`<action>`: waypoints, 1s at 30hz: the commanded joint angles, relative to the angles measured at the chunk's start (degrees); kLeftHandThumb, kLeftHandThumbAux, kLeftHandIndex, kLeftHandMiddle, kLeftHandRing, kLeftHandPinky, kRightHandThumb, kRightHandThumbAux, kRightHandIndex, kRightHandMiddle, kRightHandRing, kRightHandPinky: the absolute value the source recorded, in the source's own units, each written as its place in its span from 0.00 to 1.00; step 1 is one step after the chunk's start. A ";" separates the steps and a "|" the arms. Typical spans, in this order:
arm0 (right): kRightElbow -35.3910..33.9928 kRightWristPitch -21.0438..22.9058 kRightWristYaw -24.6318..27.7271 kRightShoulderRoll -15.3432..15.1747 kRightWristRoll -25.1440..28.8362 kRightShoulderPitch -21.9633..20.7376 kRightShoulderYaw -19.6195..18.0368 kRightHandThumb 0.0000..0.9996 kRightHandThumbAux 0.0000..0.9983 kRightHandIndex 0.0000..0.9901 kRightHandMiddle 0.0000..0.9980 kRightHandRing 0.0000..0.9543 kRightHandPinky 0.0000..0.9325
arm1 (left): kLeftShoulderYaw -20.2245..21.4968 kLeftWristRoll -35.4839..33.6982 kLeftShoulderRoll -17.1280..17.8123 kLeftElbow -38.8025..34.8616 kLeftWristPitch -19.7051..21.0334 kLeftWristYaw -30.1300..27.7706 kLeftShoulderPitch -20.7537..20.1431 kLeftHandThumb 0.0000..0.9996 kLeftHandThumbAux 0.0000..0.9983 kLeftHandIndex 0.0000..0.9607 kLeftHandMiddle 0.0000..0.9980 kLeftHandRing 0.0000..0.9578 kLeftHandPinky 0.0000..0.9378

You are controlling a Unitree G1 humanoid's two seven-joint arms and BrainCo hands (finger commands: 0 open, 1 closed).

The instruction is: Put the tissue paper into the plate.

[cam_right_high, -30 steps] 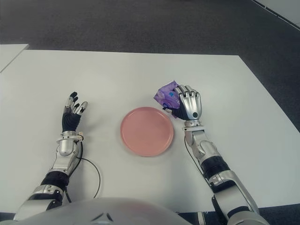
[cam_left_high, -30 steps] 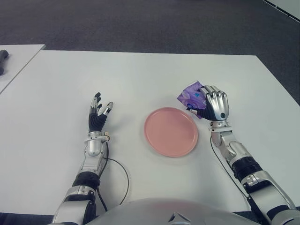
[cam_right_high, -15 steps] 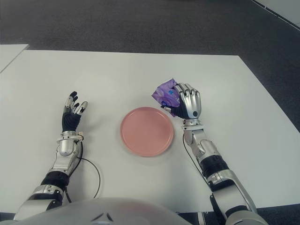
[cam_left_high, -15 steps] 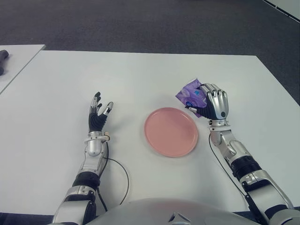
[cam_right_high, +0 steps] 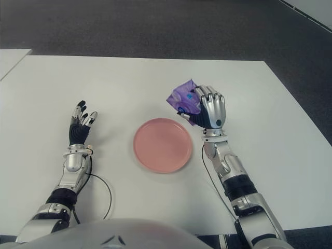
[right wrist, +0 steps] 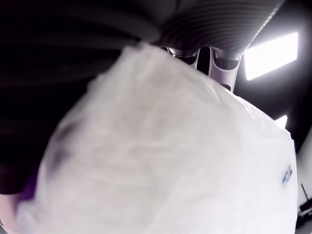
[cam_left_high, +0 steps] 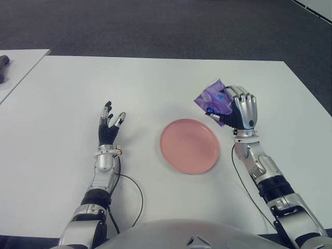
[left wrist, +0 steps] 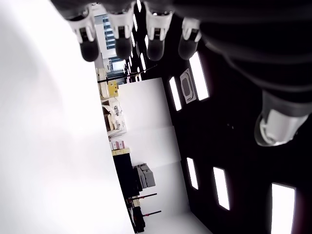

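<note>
Carry step: right hand (cam_left_high: pixel 243 110) fingers curled around purple tissue paper (cam_left_high: pixel 211 100), held just beyond pink plate (cam_left_high: pixel 189 145)'s far-right rim; next, shift over plate, release; left hand (cam_left_high: pixel 108 129) spread, empty.

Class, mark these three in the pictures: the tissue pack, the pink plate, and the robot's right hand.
tissue pack (cam_left_high: pixel 212 101), left eye view, on its purple wrapper beside the fingers.
pink plate (cam_left_high: pixel 189 146), left eye view, on the bare middle of the dish.
right hand (cam_left_high: pixel 244 111), left eye view, on the silver back of the hand.
</note>
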 commanded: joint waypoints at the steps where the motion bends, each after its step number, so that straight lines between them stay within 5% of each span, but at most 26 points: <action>1: -6.34 2.55 2.93 2.24 -1.76 3.26 0.19 0.95 0.66 0.39 0.51 0.55 0.86 | -0.18 0.64 -0.27 1.79 0.34 0.19 1.87 0.00 0.46 0.00 0.00 0.00 0.00; 4: -9.55 3.04 4.46 3.12 -3.56 4.53 1.36 0.95 0.66 0.39 0.51 0.55 0.87 | -0.17 0.75 -0.16 1.89 0.35 0.34 1.78 0.00 0.46 0.00 0.00 0.00 0.00; 15: -12.39 -6.78 8.29 -0.80 -8.42 5.82 6.06 0.95 0.66 0.39 0.51 0.56 0.89 | -0.09 1.04 0.02 3.00 0.22 0.43 1.17 0.00 0.46 0.00 0.00 0.00 0.00; 22: -13.25 -13.25 17.32 -3.53 -4.55 7.06 7.87 0.95 0.66 0.39 0.50 0.55 0.85 | -0.06 0.77 -0.12 3.52 -0.30 0.26 0.84 0.00 0.47 0.00 0.00 0.00 0.00; 30: -12.38 -15.75 22.65 -3.34 -4.68 6.66 8.66 0.95 0.66 0.39 0.50 0.55 0.83 | -0.25 0.99 -0.29 3.29 -0.11 0.38 1.00 0.00 0.48 0.00 0.00 0.00 0.00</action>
